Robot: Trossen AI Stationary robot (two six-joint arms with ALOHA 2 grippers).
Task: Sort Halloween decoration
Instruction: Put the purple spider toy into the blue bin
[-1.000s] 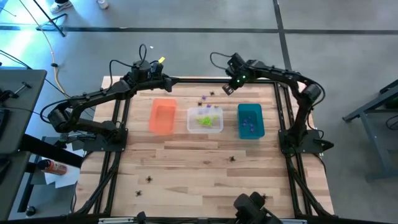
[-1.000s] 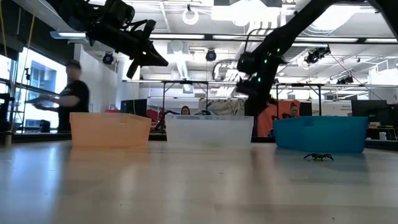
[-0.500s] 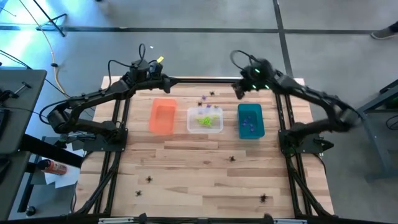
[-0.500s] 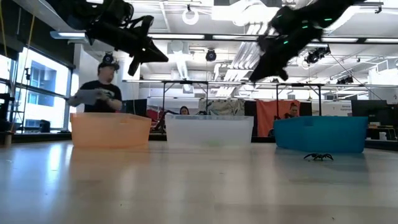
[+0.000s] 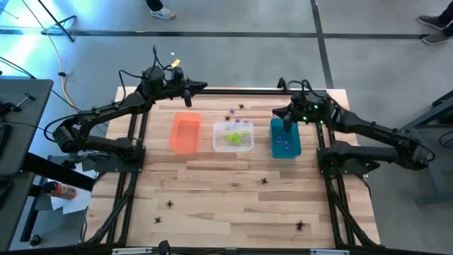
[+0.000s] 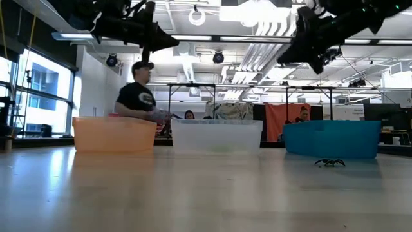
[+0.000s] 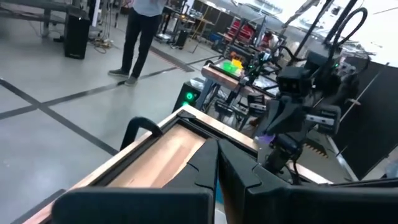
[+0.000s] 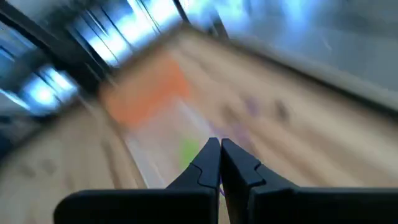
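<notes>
Right gripper [image 5: 285, 122] positioned over teal rectangular plastic bin [image 5: 285, 147], jaws closed, small purple trinket gripped. Left gripper [image 5: 202, 86] parked at desk's far edge, jaws closed. Tiny black spider trinkets [image 5: 264, 180] scattered on wooden desk [image 5: 226, 191], unsorted.

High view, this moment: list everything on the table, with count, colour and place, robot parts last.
Orange bin: one, left of the row.
Clear bin: one, middle, lime green trinkets inside.
Teal bin: one, right, purple trinkets inside.
Loose trinkets: about nine, dark and purple, about five beyond the clear bin, four on the near table.
Table: one, light wood.
Left gripper: shut, above the far edge.
Right gripper: shut, beside the teal bin's far end.
</notes>
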